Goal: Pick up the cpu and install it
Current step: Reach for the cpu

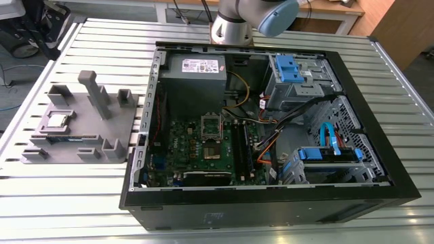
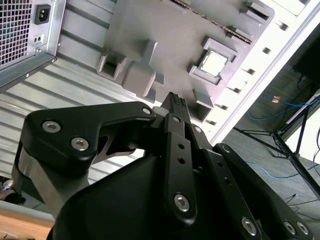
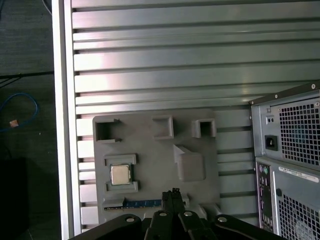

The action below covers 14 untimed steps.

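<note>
Seeing cpu [image 3: 120,175] lying flat, silvery top up, in a framed square pocket of the grey holder tray [image 3: 150,150]; not picked up yet. Reading gripper [image 3: 173,192] as closed, fingers [image 2: 175,145] pressed together, nothing between them. Hangs above the tray, apart from the cpu, no contact. In the first wrist view, lines up just beside the end of the green memory stick [image 3: 140,203] slotted along the tray's edge; height over the tray not readable. From the exterior view: tray flat on the slatted metal counter [image 1: 68,203], at the exterior view's left of the open computer case [image 1: 271,203], just beside its wall. Inside the case, green motherboard [image 1: 196,147] on the floor, with square socket [image 1: 211,127] near its middle, right next to the grey power-supply box [image 1: 193,71]. The socket holds nothing. Arm [image 1: 234,28] standing behind the far wall of the case. Rear panel of the case also visible beside the tray in both wrist views.
</note>
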Tool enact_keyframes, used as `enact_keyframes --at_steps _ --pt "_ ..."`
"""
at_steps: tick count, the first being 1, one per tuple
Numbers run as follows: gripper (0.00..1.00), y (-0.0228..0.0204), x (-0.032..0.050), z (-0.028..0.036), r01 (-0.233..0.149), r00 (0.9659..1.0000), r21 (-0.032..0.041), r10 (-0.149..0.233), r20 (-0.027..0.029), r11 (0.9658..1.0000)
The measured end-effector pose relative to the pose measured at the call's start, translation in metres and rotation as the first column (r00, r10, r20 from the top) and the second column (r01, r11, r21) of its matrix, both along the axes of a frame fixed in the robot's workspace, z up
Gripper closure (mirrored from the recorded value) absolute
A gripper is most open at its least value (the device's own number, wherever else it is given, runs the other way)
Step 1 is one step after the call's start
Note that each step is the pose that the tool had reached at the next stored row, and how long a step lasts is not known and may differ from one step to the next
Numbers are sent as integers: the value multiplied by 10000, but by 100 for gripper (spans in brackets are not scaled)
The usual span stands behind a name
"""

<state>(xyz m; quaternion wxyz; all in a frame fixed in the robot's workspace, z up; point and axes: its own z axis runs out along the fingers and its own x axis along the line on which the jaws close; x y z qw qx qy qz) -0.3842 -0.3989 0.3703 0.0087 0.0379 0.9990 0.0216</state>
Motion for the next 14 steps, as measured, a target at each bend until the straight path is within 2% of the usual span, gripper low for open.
enact_keyframes --at_steps 14 --pt "89 0 -136 -161 0 10000 -1 0 -2 10000"
